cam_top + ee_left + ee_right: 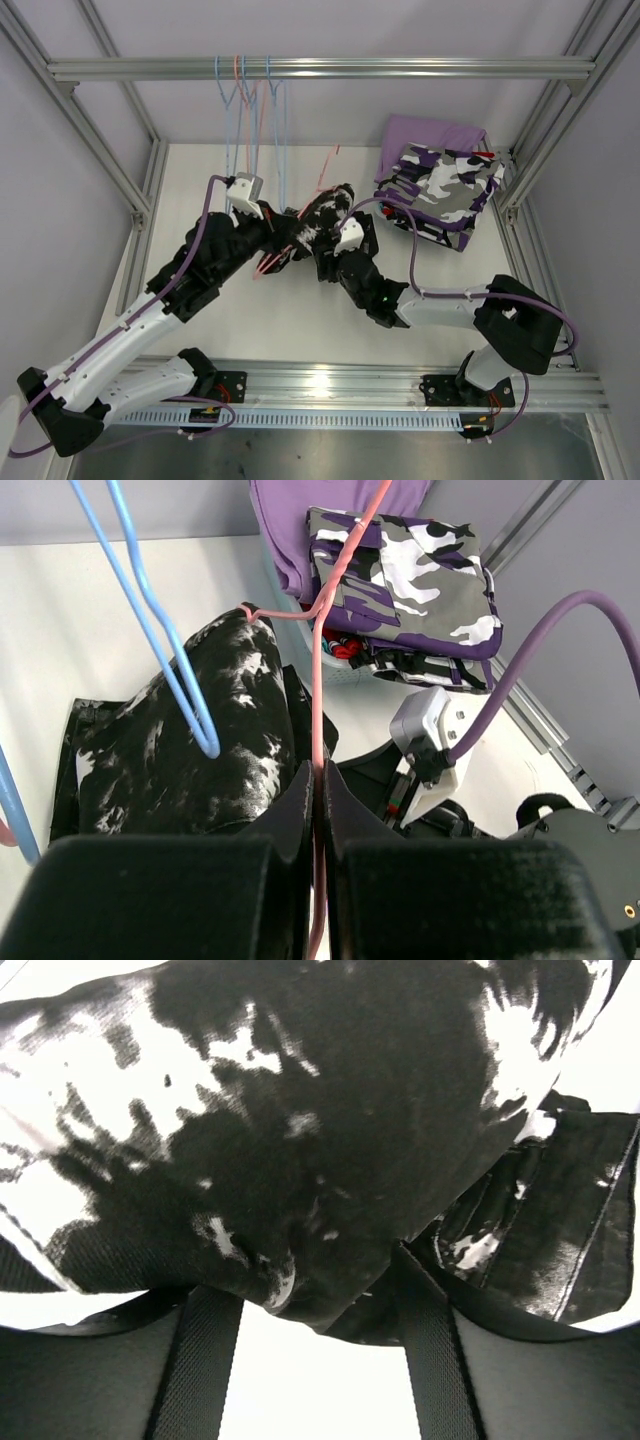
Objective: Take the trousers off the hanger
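A thin pink wire hanger is pinched in the left gripper's pressed-together jaws. Black cloth trousers with white blotches are bunched beside it at the middle of the table, with the right gripper's jaws spread over them. Folded lilac trousers and purple-white-black print trousers are stacked in a pale bin at far right.

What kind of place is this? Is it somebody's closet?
Probably a robot lab, not a closet. The left arm and right arm are bolted at a white table inside a bare metal frame, and wire hangers dangle from its top bar.
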